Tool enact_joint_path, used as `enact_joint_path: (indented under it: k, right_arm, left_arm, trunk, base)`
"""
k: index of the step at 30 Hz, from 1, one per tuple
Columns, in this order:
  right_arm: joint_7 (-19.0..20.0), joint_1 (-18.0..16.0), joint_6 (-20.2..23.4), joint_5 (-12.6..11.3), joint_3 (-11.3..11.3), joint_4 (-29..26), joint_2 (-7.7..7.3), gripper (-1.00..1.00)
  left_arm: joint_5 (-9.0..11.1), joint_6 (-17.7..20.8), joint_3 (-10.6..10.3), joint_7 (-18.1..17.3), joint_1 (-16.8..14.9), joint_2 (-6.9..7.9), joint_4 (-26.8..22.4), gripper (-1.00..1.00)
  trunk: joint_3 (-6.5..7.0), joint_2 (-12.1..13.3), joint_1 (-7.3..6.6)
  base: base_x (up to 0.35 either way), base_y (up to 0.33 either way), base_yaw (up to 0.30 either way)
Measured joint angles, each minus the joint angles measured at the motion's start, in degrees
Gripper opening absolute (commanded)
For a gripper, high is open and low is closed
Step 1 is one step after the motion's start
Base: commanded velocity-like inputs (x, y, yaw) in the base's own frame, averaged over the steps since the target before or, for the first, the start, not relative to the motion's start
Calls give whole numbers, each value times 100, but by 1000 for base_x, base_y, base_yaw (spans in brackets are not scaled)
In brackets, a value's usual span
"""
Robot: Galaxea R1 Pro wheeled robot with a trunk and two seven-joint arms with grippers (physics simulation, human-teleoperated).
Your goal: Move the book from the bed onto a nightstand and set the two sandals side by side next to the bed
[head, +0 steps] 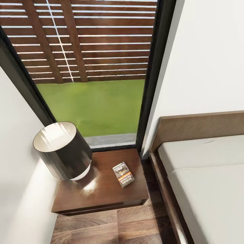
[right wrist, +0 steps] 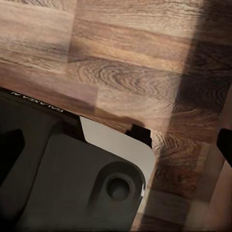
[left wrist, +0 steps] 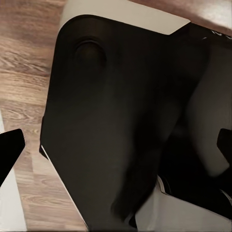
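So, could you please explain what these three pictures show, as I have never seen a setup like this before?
These are simulator renders from a wheeled robot with two arms. The large picture comes from a camera on its head, looking down into a bedroom corner. There a small glossy reddish-brown wooden nightstand carries a dark drum-shaded lamp and a thin dark paperback book with an orange band, lying flat. To the right is the bed with a brown wooden frame and off-white mattress; behind is a tall window onto grass and a slatted fence. The other two pictures come from cameras near each arm's gripper. Both look down at the robot's own dark body and the brown wood-plank floor. Nothing is held.
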Motion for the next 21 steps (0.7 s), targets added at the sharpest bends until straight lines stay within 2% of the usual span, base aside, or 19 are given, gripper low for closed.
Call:
enact_joint_path:
  k: [14, 21]
  right_arm:
    - [-335, 7, -369, -32, -43, 633, -17, 100]
    - [-375, 7, -484, -20, -256, 893, -22, 100]
  left_arm:
    - [6, -29, 0, -63, 0, 8, 199, 100]
    - [18, -55, 0, -68, -1, 10, 319, 100]
  trunk:
    - [0, 0, 0]
    - [0, 0, 0]
  base:
    - [0, 0, 0]
    - [0, 0, 0]
